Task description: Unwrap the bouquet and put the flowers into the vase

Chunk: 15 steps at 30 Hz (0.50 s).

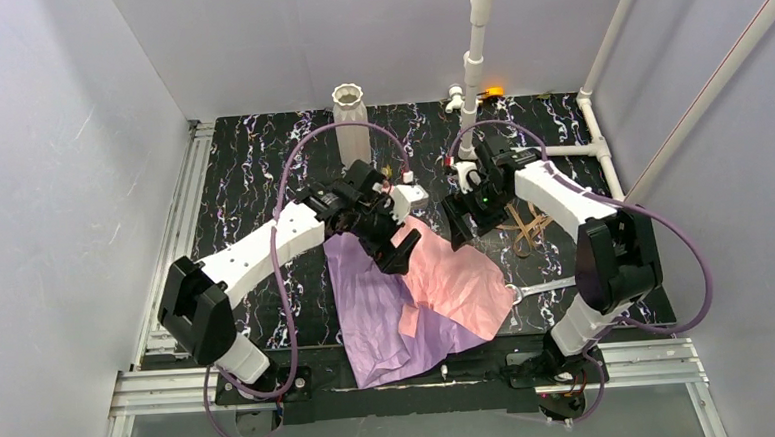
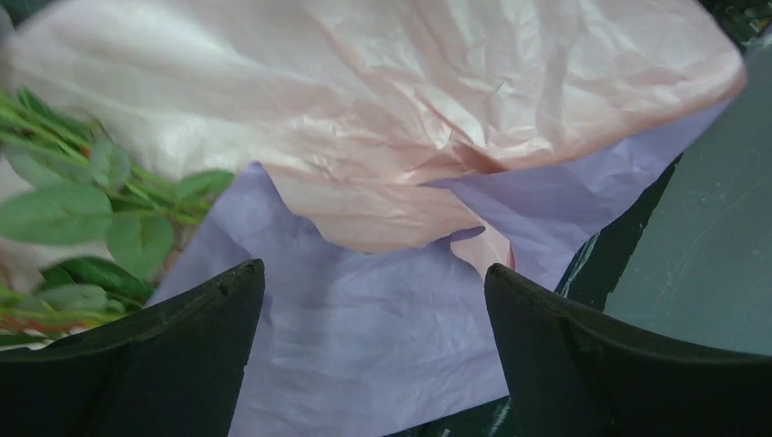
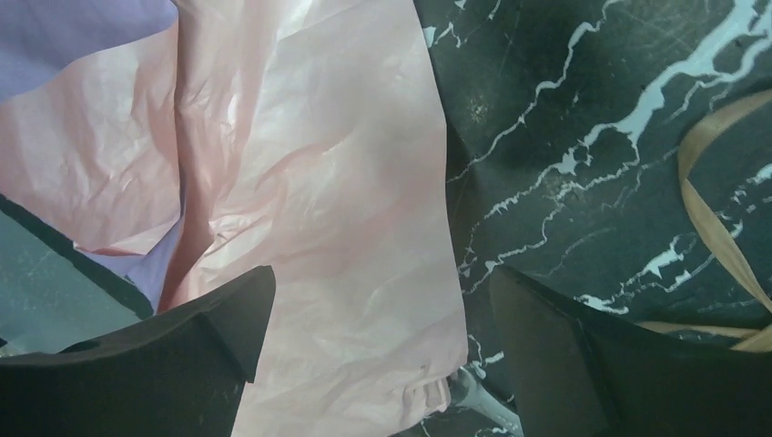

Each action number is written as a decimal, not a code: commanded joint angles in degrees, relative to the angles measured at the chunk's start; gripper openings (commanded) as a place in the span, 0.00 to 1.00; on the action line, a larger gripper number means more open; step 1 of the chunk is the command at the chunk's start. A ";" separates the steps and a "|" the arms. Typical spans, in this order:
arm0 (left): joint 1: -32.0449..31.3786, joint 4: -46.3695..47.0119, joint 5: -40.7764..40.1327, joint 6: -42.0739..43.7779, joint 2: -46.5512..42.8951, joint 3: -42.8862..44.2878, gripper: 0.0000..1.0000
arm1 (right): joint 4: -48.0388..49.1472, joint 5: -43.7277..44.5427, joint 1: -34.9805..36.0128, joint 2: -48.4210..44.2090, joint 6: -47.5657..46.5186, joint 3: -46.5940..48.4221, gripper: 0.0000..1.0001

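Note:
The bouquet's wrapping lies spread open on the black marble table, its purple side (image 1: 368, 305) to the left and its pink side (image 1: 457, 275) to the right. Green stems and leaves of the flowers (image 2: 82, 200) lie on the paper at the left edge of the left wrist view; no blooms show. My left gripper (image 1: 400, 250) (image 2: 373, 269) hovers open over the purple sheet (image 2: 364, 355), below a pink fold (image 2: 410, 109). My right gripper (image 1: 458, 237) (image 3: 382, 273) stands open over the pink sheet's (image 3: 319, 182) right edge. The ribbed white vase (image 1: 350, 115) stands upright at the back.
Loose tan ribbon (image 1: 529, 226) (image 3: 710, 218) lies on the table right of the paper. White pipes (image 1: 475, 54) rise at the back right and another runs along the right side (image 1: 599, 117). A silver metal wrench (image 1: 542, 288) lies by the paper's right corner. Grey walls enclose the table.

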 commanded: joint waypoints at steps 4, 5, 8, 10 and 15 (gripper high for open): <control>-0.46 1.36 -2.03 -22.56 7.72 -2.09 0.80 | 8.60 -0.78 3.39 7.44 3.10 -2.54 0.96; -0.45 2.05 -1.25 -24.63 9.04 -1.75 0.71 | 8.67 -0.05 3.40 8.35 2.99 -2.53 0.94; -0.08 1.72 -0.72 -24.36 10.46 -0.94 0.39 | 8.92 0.78 3.39 9.58 2.68 -2.60 0.83; 1.10 -0.75 0.73 -22.76 10.02 -0.05 0.19 | 9.93 1.48 3.39 9.91 2.89 -2.77 0.74; 10.26 -7.69 4.55 -18.72 4.69 -0.69 0.00 | 11.47 3.16 3.37 11.12 3.08 -2.81 0.43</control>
